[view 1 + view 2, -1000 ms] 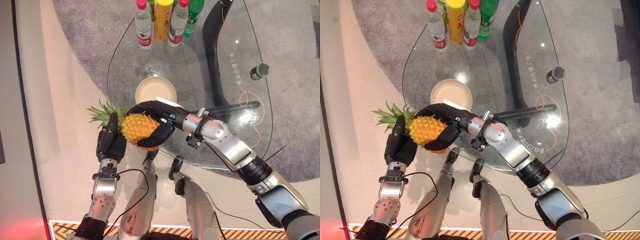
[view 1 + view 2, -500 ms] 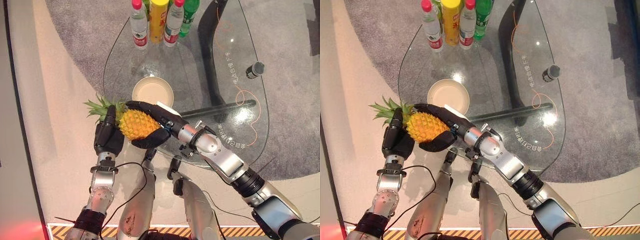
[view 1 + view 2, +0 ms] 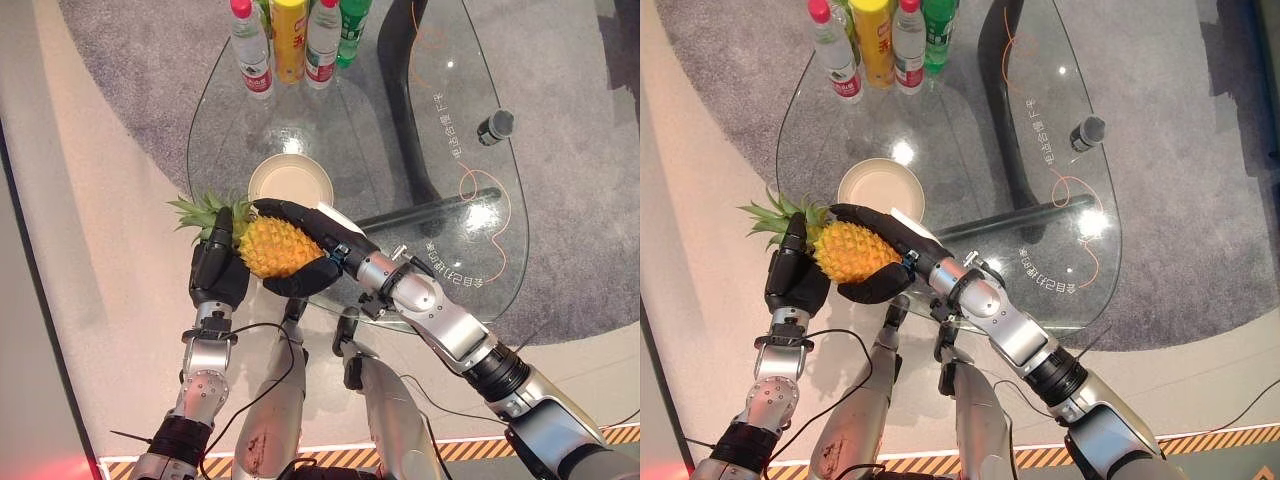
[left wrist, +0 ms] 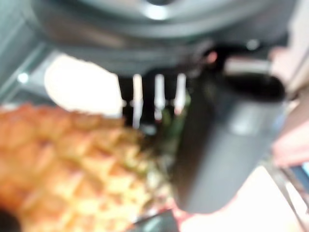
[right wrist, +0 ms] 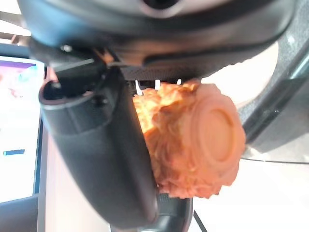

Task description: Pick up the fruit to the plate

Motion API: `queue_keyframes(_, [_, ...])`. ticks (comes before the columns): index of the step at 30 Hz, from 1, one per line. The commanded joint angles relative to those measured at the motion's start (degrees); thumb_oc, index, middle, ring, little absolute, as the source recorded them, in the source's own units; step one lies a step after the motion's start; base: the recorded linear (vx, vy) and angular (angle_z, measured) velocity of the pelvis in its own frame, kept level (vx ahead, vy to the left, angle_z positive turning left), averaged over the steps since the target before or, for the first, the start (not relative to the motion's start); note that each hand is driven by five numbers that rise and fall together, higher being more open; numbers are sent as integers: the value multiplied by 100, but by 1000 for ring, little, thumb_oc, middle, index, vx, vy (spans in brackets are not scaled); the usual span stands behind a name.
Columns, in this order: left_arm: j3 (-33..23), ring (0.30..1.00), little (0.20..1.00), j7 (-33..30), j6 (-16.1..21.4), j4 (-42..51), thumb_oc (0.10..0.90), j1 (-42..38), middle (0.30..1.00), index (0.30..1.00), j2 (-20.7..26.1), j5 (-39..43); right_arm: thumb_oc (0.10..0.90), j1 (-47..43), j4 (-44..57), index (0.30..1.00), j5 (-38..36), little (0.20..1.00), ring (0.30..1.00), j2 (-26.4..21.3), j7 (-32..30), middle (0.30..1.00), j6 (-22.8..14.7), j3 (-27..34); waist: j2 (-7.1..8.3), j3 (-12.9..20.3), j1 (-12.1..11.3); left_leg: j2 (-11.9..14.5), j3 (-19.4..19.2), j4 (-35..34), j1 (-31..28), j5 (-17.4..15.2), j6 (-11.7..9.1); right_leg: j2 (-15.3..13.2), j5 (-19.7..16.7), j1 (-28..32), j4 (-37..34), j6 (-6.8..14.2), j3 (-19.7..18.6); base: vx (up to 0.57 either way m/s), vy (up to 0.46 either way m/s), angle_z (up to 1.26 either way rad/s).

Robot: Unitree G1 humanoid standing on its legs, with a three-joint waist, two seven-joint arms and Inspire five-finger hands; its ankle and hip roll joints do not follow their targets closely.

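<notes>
A yellow pineapple point(image 3: 272, 247) with a green crown hangs in the air just off the near left rim of the glass table point(image 3: 400, 150). My right hand point(image 3: 328, 243) is spread wide round its body, fingers over the top and thumb beneath; the right wrist view has the fruit's base point(image 5: 203, 140) beside the thumb point(image 5: 96, 145). My left hand point(image 3: 212, 278) stands upright against the crown end with fingers closed round it. In the left wrist view the pineapple point(image 4: 58, 159) lies next to the thumb point(image 4: 222, 145). A cream plate point(image 3: 290, 183) sits on the table just beyond the fruit.
Several bottles point(image 3: 290, 40) stand at the table's far end. A small dark cylinder point(image 3: 494, 126) and a thin orange cord point(image 3: 470, 190) lie on the right side of the glass. Grey carpet lies under the table, beige floor to the left.
The whole view has shifted as the camera moved. Both hands stay on the pineapple, which has edged slightly closer to the plate.
</notes>
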State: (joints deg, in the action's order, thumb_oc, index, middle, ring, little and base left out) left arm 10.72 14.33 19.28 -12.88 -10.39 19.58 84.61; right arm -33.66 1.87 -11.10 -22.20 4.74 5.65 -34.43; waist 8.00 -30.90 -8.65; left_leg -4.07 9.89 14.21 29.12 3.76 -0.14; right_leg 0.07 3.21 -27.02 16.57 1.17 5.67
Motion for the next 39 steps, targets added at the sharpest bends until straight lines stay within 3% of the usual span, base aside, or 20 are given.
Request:
queue_keyframes(1, [240,300,200,1001,137,1469,100,-688,300,300,-292,-456,800,-15,785,900,263,900,900,341,-456,900,-328,209,288,111,44,-428,-66,433,-46,-870,572,17,-609,77,-273,364,-114,0,0,0])
queue_keyframes(12, [-98,300,200,1015,418,1378,100,-498,300,300,-50,-446,800,815,1101,900,675,900,900,-214,-829,900,-569,1112,347,111,279,-317,-280,471,-25,-925,609,47,-622,10,-221,422,-184,-9,8,-8])
queue_keyframes(27, [-400,300,200,990,851,1106,100,-510,300,300,110,-542,800,1389,1219,900,651,900,900,-504,-871,900,-657,1675,303,111,437,-220,-428,455,-41,-901,559,60,-506,5,-133,365,-130,1,-4,-7])
queue_keyframes(34, [-535,300,200,862,1436,991,100,-614,300,300,169,-858,800,1478,1289,900,578,900,900,-625,-735,900,-614,1798,260,111,495,-193,-454,417,-38,-841,494,62,-433,-10,-101,299,-110,1,1,-1])
queue_keyframes(39, [-698,300,200,342,2320,977,100,-808,300,300,323,-1573,800,1474,1359,900,531,900,900,-688,-647,900,-458,1778,220,111,514,-186,-438,429,11,-794,438,58,-354,-50,-38,232,-96,7,3,-4])
